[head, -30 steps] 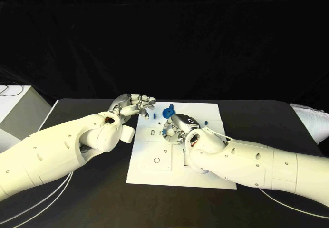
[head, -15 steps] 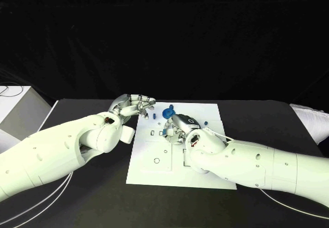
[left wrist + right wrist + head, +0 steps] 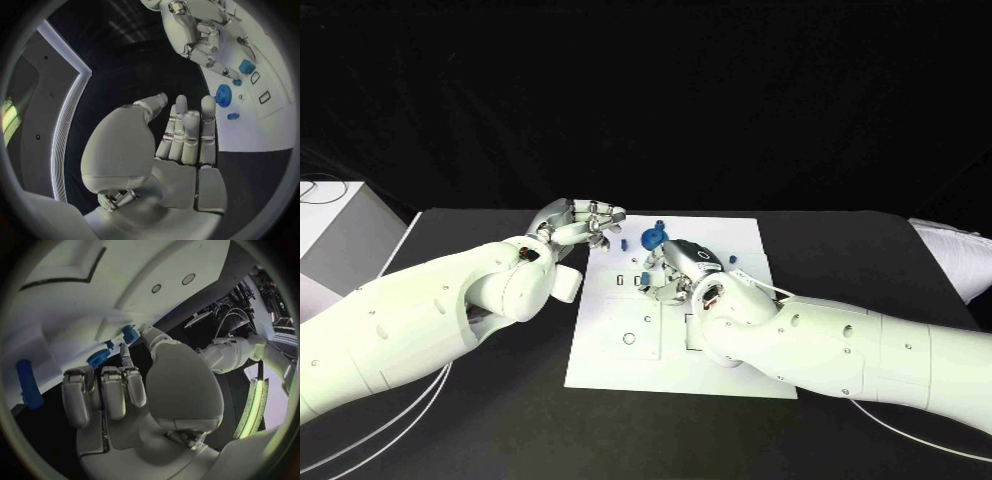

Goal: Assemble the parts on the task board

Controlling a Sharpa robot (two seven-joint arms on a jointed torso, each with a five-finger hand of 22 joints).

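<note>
Likely light, rigid, slippery plastic: blue gear point(image 3: 651, 238) at far end of task board point(image 3: 733, 375); pinch by rim. Right hand point(image 3: 678, 268) fingers curled, holding a small blue block, beside it. Left hand point(image 3: 583, 220) fingers released, at board's edge.

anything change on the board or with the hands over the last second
Barely anything. The right hand has crept slightly toward the robot over the task board, with a small blue block between thumb and finger. The left hand stays at the board's far left corner, fingers straight, holding nothing. The blue gear and the loose blue parts lie where they were.
</note>
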